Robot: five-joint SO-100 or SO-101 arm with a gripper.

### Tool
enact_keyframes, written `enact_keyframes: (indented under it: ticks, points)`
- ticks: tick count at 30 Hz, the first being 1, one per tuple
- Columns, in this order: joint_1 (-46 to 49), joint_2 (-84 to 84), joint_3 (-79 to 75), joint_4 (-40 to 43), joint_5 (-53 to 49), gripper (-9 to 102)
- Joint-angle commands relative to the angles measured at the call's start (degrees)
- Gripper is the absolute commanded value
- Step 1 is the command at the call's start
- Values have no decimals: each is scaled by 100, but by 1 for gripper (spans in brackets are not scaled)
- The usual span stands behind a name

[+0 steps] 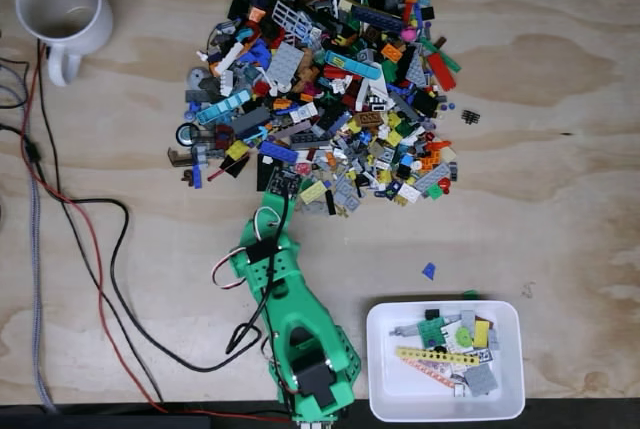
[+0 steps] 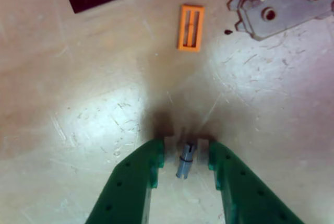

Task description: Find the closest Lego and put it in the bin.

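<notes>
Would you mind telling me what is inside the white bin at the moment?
In the fixed view the bin holds a small heap of Lego pieces: green, yellow, grey, black, and a long yellow strip. They cover part of the floor, so anything beneath them is hidden.

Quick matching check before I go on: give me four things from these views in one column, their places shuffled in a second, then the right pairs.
Things:
1. white mug
2. bin
3. small blue piece
4. grey pin

Places:
A. alone on bare wood between the Lego pile and the tray, fixed view
B. between the two green fingers of the gripper, wrist view
C. top left corner of the fixed view
D. bottom right of the fixed view, beside the arm's base

Pairs: 1-C, 2-D, 3-A, 4-B
</notes>
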Motion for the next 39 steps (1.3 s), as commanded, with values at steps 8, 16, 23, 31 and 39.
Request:
enact_keyframes:
  ticks: [8,16,23,31,39]
  points:
    - [88,-299,-439,237,62,8]
    - [18,-158,-457,413,123,8]
    - [18,-97,-501,492,149,7]
    - [-26,-158,-466,369,211,6]
    - [-114,-185,-431,281,316,4]
